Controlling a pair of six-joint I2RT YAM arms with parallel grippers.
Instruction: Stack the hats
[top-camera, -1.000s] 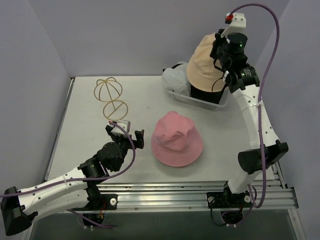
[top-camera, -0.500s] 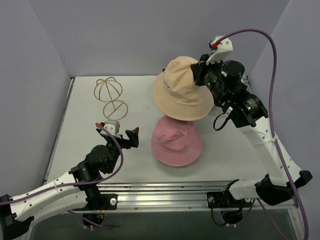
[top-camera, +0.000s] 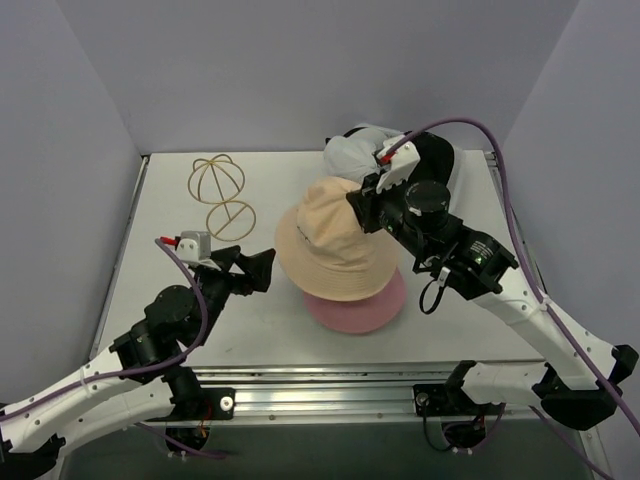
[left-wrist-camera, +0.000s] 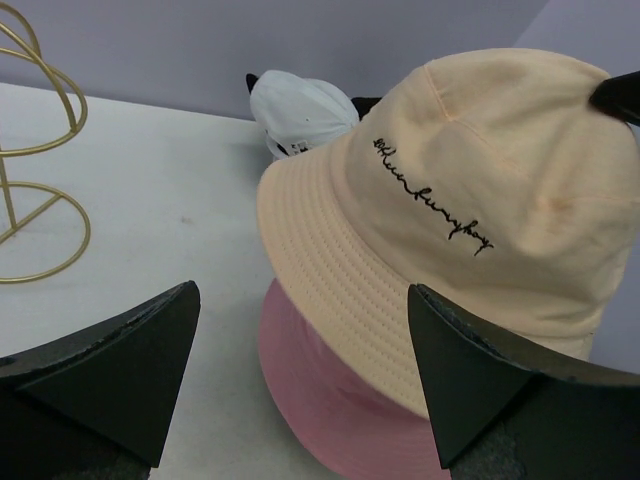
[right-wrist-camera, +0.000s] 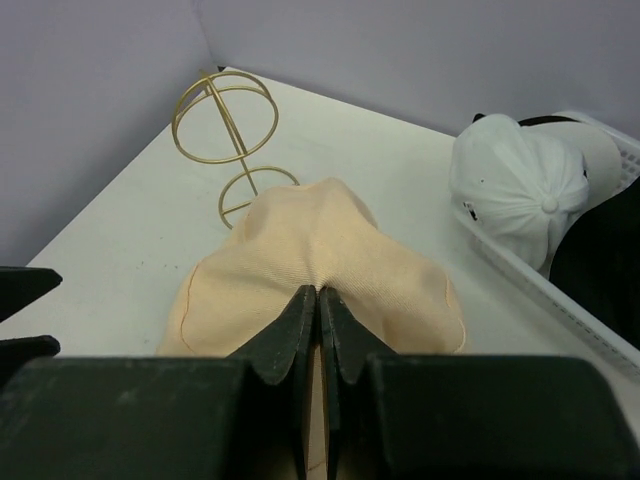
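Right pincer (right-wrist-camera: 320, 300) clamped on the tan hat (top-camera: 335, 245) crown, tilted over the pink hat (top-camera: 365, 310), shifted left of it. Left pincer (top-camera: 252, 265) gapes left of it. Released off-centre, tan hat may slide onto the desk (top-camera: 150, 230)

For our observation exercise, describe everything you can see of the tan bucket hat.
The tan bucket hat is soft, peach-tan fabric with a row-stitched brim and black cursive embroidery on its crown. The right gripper, shut, pinches the crown top. The hat is tilted over the pink bucket hat, covering most of it.
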